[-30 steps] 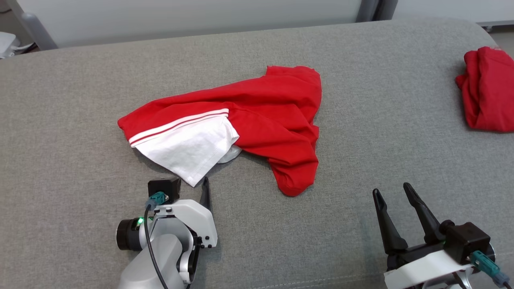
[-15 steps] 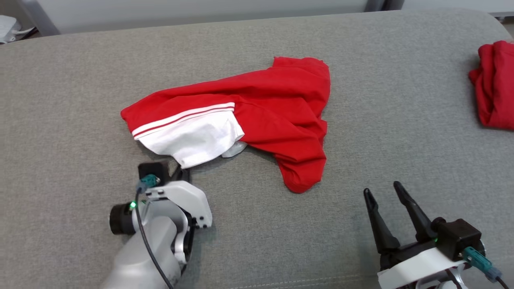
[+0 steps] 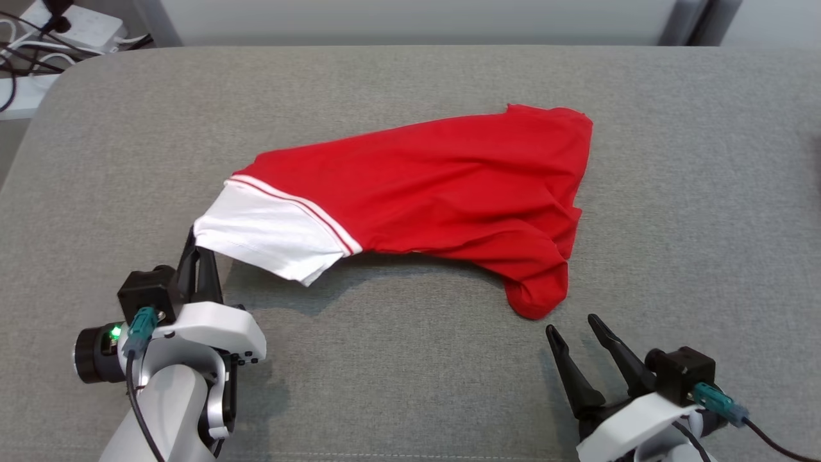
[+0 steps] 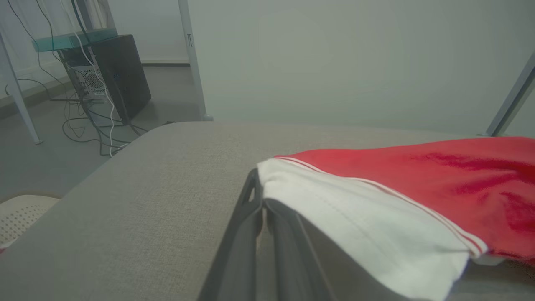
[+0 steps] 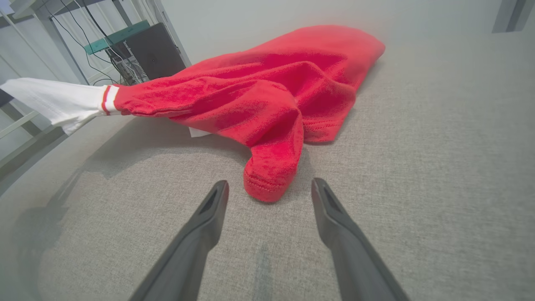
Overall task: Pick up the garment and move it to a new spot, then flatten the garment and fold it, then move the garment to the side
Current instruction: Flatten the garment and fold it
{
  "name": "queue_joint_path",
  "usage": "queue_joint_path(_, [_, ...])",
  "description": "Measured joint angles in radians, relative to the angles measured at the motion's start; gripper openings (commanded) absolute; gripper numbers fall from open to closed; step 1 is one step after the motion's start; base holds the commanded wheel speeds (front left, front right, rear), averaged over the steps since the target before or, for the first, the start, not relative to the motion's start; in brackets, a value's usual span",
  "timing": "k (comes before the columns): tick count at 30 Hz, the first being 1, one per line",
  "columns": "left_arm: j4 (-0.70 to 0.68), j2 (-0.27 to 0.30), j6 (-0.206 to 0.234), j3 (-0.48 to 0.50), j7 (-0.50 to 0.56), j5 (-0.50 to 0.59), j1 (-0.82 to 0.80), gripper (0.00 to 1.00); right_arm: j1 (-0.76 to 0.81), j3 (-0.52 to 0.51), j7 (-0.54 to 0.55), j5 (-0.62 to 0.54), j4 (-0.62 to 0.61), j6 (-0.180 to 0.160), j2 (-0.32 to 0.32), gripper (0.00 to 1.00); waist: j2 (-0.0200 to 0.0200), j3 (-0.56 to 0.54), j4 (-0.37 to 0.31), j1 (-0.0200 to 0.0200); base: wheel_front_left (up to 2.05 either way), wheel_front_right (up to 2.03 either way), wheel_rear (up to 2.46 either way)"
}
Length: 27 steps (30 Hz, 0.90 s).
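A red garment with a white, red-striped sleeve stretches across the grey cushioned surface. At the lower left my left gripper is shut on the corner of that white sleeve and holds it lifted off the surface. The left wrist view shows the white cloth draped from the closed fingers. My right gripper stands open at the lower right, just in front of the garment's hanging red end, which lies ahead of its spread fingertips without touching them.
Cables and a white power strip lie on the floor beyond the surface's far left corner. A dark computer case and metal frame legs stand beyond that edge. Bare grey surface runs along the front and right.
My left gripper closed on the white sleeve and pulled it left and up, stretching the garment out. The camera has turned left, so the second red cloth has left the view.
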Motion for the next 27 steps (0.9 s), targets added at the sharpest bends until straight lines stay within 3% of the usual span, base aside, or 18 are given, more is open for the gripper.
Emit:
queue_joint_path(11, [-0.059,-0.037,-0.030,0.039,0.000,0.061,0.029,0.00,-0.175,0.066,0.000,0.068,0.207,0.000,0.021,1.00,0.0000,0.001,0.048,0.0000,0.00,0.00,0.00])
queue_joint_path(21, [-0.063,-0.030,-0.038,0.091,0.000,0.106,0.029,0.00,-0.203,0.014,0.000,0.066,0.241,0.000,0.005,1.00,0.0000,0.008,0.058,0.0000,0.00,0.00,0.00])
queue_joint_path(27, [-0.076,-0.010,-0.021,0.135,0.000,0.129,0.029,0.00,-0.194,0.066,0.000,0.098,0.232,0.000,-0.020,1.00,0.0000,0.004,0.066,0.0000,0.00,0.00,0.00])
